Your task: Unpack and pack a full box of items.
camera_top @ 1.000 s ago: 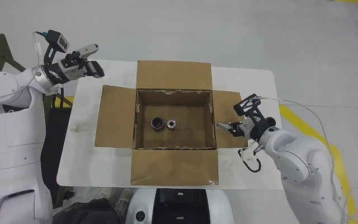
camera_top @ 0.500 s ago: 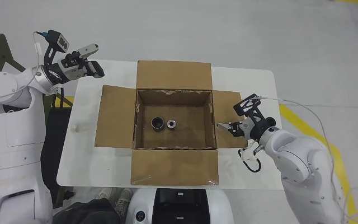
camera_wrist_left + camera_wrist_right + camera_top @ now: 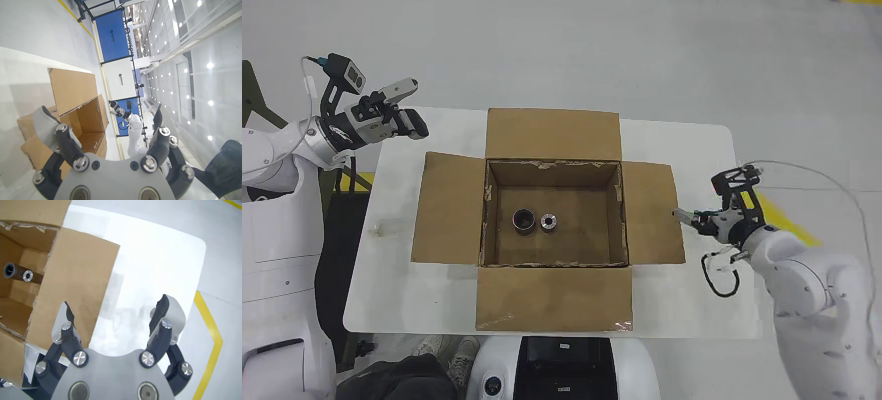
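The box [image 3: 582, 245] sat in the middle of the white table [image 3: 692, 290]. All four of its flaps were folded out flat, which we judged was meant to keep the mouth clear for reaching straight down. Inside we counted two items standing on end side by side, close enough that they may have been touching: one dark tube [image 3: 524, 219] and one shorter silvery cylinder [image 3: 548, 222]. The rest of the floor was bare cardboard, so the box was far from full. From this alone we could not say whether it was nearly emptied or only starting to be filled.

The right gripper [image 3: 114, 303] was just past the outer edge of the right flap [image 3: 652, 212], over bare table, with its pincer spread wide and empty. It was moving away from the box, to the right. The left gripper [image 3: 410, 108] was held above the far left corner of the table, well apart from the box, likewise released and holding nothing, probably parked out of the way. In all we counted one box, four flaps, two items and two grippers.
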`<state>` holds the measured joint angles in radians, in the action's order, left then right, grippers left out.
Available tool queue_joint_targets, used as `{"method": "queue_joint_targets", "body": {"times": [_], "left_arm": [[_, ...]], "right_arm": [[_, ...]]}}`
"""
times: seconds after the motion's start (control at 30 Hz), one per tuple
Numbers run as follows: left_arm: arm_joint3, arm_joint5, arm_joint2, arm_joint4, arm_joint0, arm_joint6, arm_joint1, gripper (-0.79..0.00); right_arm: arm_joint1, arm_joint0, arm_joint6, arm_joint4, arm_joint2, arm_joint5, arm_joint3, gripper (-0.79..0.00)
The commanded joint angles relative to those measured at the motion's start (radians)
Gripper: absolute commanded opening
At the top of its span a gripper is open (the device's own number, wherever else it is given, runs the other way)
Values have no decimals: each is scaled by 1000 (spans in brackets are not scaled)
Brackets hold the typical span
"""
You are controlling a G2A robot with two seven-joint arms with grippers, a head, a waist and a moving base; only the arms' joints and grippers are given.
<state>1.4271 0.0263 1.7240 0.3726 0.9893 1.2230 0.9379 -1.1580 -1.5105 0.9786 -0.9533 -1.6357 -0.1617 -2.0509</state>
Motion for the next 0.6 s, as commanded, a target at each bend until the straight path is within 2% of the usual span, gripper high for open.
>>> {"method": "queue_joint_targets", "body": {"times": [0.0,0.27,0.57], "left_arm": [[0,0,0,0,0,0,0,0],[0,0,0,0,0,0,0,0],[0,0,0,0,0,0,0,0]], "right_arm": [[3,-7,-1,17,-35,1,15,0],[12,2,-16,51,-100,18,123,0],[22,50,29,47,-97,16,250,0]]}}
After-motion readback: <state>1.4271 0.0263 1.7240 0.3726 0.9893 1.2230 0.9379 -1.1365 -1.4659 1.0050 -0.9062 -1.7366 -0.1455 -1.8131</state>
